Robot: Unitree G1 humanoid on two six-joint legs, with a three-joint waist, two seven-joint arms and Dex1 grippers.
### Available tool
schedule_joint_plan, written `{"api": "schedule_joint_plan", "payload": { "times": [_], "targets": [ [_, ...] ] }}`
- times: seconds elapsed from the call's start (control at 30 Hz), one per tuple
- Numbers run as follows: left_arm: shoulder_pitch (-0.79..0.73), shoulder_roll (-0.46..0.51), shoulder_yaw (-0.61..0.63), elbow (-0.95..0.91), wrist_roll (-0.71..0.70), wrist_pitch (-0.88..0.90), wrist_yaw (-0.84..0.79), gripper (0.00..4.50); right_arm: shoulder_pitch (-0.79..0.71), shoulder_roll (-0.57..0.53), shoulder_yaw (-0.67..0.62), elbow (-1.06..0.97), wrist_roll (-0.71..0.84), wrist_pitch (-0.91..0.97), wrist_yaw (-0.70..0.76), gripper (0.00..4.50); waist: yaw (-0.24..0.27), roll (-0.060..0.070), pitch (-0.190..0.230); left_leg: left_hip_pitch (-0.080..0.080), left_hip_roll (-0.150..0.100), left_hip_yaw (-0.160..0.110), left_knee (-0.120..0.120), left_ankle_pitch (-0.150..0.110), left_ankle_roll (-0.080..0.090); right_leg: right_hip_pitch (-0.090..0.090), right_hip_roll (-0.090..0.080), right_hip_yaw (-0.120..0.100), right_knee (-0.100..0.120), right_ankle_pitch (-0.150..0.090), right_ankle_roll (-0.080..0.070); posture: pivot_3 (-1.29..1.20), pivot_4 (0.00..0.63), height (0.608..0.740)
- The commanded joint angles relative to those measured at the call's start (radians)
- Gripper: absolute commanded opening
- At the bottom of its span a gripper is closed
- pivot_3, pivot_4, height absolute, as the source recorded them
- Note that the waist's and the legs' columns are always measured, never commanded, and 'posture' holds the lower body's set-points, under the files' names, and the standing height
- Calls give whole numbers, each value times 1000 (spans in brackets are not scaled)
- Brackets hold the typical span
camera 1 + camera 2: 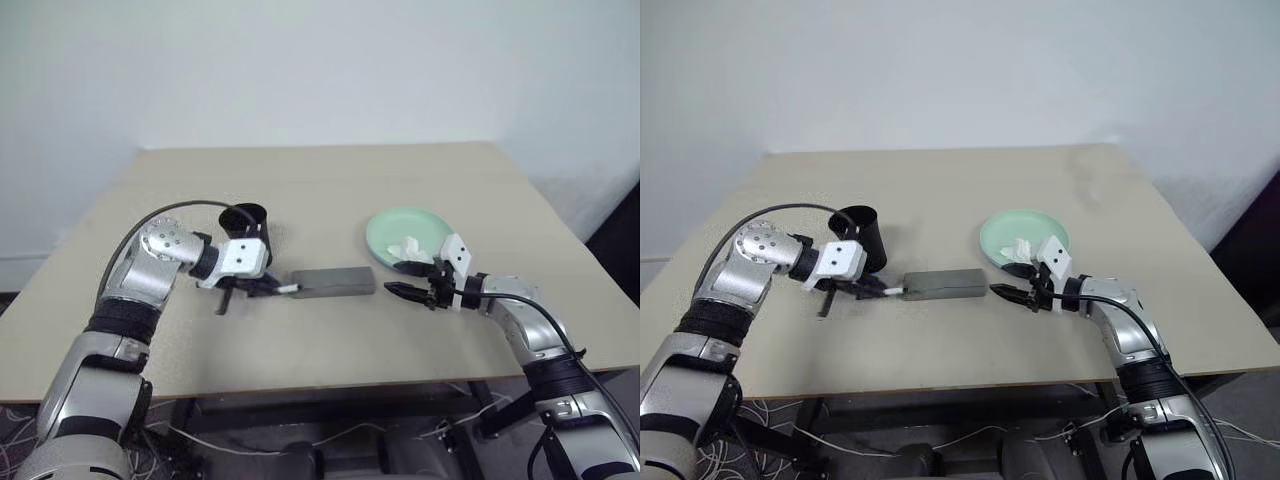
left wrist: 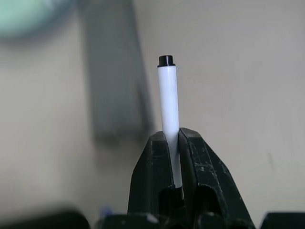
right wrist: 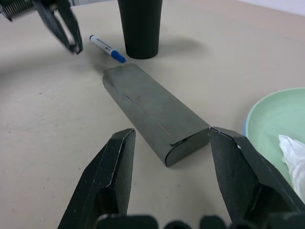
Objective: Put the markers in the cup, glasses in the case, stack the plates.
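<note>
Silver metal shells are seen on both arms, banded with black fabric; white wrist brackets carry the black-fingered left gripper (image 1: 262,287) and right gripper (image 1: 398,290), trailed by black cables.

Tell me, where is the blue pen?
The blue pen lies on the table, beside the black cup on the robot's left, just beyond the grey case.

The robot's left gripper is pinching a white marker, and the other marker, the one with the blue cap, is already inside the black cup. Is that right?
Not quite. The left gripper is shut on a white marker, but the blue-capped marker is not in the cup. In the right wrist view it lies flat on the table beside the black cup.
</note>
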Motion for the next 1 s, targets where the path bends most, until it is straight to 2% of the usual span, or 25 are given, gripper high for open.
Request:
{"api": "schedule_joint_plan", "payload": {
  "times": [0.03, 0.23, 0.4, 0.73, 1.0],
  "targets": [
    [-23, -16, 109, -40, -80, 43, 111, 53, -22, -4, -21, -42, 6, -8, -10, 2654, 0, 0, 0, 1, 0, 0, 0, 0, 0, 0, 0, 0, 0, 0, 0, 0, 0, 737],
    [-50, -100, 232, -8, -149, 54, 321, 53, -30, -9, -26, -41, 10, -5, -15, 2654, 1, 0, 0, 4, 1, -1, 1, 0, 0, 3, 1, -2, 1, 0, 0, 0, 0, 737],
    [-61, -154, 292, 46, -154, 14, 485, 53, -51, -2, -17, -19, 4, -13, -10, 2654, 0, 0, 0, 3, 1, 0, 2, 0, 0, 3, 1, -1, 1, 0, 0, 0, 0, 737],
    [-119, -202, 327, 260, -101, -144, 738, 53, -69, 5, -10, 1, 1, -20, -3, 2654, 1, 0, 0, 3, 0, -1, 1, 0, 0, 3, 1, -2, 0, 0, 0, 0, 0, 737],
    [-163, -205, 327, 405, -91, -221, 826, 53, -40, 3, -16, -31, 7, -9, -21, 2654, 1, -1, 0, 2, -1, -1, 0, 0, 0, 3, 1, -2, 0, 0, 0, 0, 0, 737]
  ]
}}
